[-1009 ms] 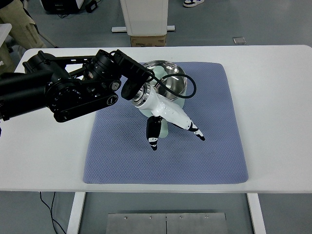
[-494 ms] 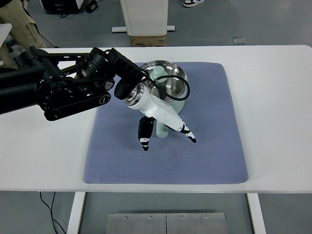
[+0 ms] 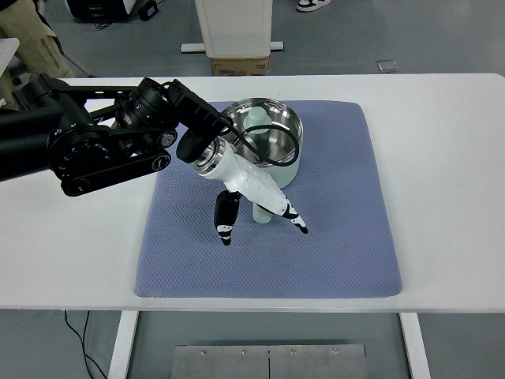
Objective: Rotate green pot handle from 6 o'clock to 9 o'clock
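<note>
A pale green pot (image 3: 272, 140) with a shiny steel inside stands at the back middle of the blue mat (image 3: 339, 229). Its green handle (image 3: 261, 212) points toward the near edge of the table. My left hand (image 3: 260, 223), white with black fingertips, reaches in from the left over the pot's near wall. Its fingers (image 3: 225, 225) are spread on either side of the handle's end and hold nothing. The hand hides most of the handle. The right arm does not show.
The mat lies on a white table (image 3: 442, 158). My black left arm (image 3: 102, 146) covers the table's back left part. A cardboard box (image 3: 240, 65) and a white stand sit on the floor beyond the far edge.
My left arm and hand have shifted to the left and slightly nearer. The fingers now straddle the handle's tip. The pot has barely moved.
</note>
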